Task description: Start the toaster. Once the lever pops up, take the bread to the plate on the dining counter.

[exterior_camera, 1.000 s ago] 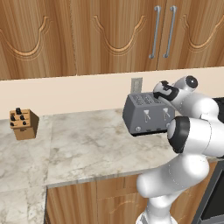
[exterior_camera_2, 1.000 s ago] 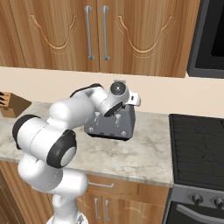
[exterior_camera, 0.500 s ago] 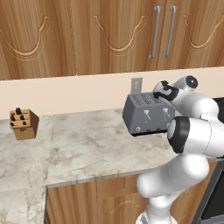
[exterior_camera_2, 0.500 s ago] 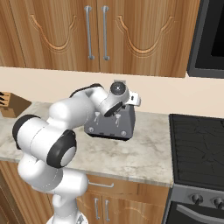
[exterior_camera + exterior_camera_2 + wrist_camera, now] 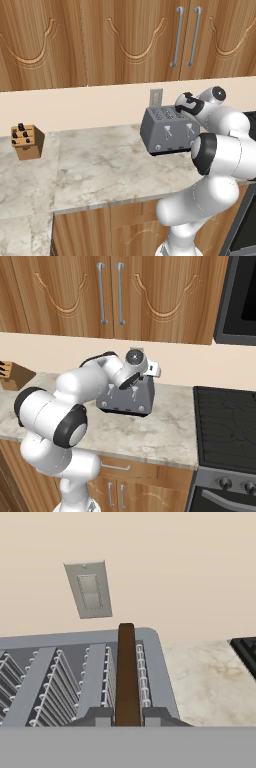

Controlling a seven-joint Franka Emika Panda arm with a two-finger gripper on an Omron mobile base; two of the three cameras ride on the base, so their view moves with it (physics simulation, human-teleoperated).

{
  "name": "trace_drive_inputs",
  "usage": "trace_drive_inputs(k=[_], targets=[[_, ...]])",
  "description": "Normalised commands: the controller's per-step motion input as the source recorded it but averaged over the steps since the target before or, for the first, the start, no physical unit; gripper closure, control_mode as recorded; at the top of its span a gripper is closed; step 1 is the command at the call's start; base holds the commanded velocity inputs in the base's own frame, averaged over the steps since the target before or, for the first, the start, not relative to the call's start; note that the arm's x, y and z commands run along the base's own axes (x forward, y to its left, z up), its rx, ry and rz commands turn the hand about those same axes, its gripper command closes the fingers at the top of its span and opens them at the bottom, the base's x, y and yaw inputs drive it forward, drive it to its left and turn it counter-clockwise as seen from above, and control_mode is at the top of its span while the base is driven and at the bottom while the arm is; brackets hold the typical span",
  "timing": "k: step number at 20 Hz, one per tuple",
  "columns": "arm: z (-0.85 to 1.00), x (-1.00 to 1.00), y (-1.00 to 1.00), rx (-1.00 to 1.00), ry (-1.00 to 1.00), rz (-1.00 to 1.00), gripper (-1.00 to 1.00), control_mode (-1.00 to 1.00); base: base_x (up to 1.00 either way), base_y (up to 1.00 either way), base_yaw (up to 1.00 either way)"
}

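The grey four-slot toaster [image 5: 167, 132] [image 5: 127, 401] [image 5: 65, 682] stands on the marbled worktop against the back wall. A thin dark-brown bread [image 5: 126, 667] slice stands upright in its rightmost slot, sticking up above the top. My gripper [image 5: 127, 714] [image 5: 186, 105] [image 5: 145, 376] hovers over the toaster's right end, pointing down, shut on the bread with one finger [image 5: 100, 714] on each side of the slice. The plate and the dining counter are out of view.
A wooden knife block [image 5: 27, 141] [image 5: 12, 374] sits far to the left on the worktop. A black stove [image 5: 225, 426] adjoins the worktop on the right. A wall outlet [image 5: 88, 589] [image 5: 156, 96] is behind the toaster, with wooden cabinets [image 5: 125, 40] overhead.
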Motion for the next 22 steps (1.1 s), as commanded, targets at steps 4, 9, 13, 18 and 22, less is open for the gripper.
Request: trace_drive_inputs(k=[4,9,13,18,22], targets=[[0.0,0.0,0.0,0.0,0.0,0.0,1.0,-1.0,0.0,0.0,0.0],[0.0,0.0,0.0,0.0,0.0,0.0,1.0,-1.0,0.0,0.0,0.0],[0.0,0.0,0.0,0.0,0.0,0.0,1.0,-1.0,0.0,0.0,0.0],[0.02,0.0,0.0,0.0,0.0,0.0,1.0,-1.0,0.0,0.0,0.0],[0.14,0.0,0.0,0.0,0.0,0.0,1.0,-1.0,0.0,0.0,0.0]])
